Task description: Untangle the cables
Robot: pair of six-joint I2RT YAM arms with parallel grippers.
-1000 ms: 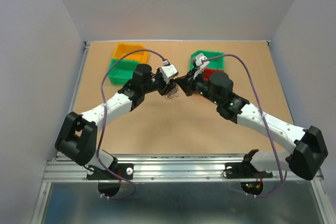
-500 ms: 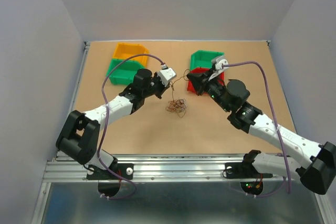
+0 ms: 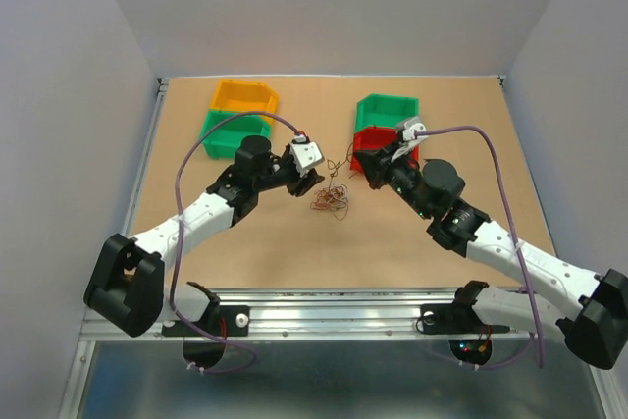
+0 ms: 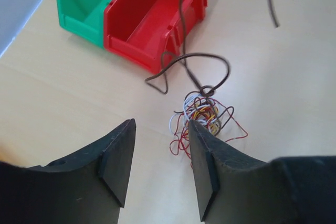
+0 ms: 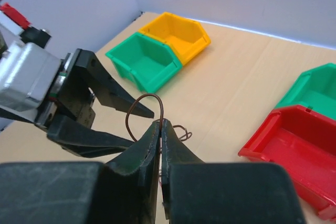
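1. Tan tabletop [image 3: 285, 252], boxed in by plain pale grey walls [image 3: 334, 7], with an aluminium rail [image 3: 334, 313] along its near edge.
2. The cables [image 3: 330, 200] lie in a small wad mid-tabletop, between the two arms.
3. The left gripper [image 3: 314, 182] gapes wide just beside the wad, on its left.
4. The right gripper [image 5: 160, 124] is pinched on a brown strand rising from the cables, near the red bin [image 3: 378, 139].
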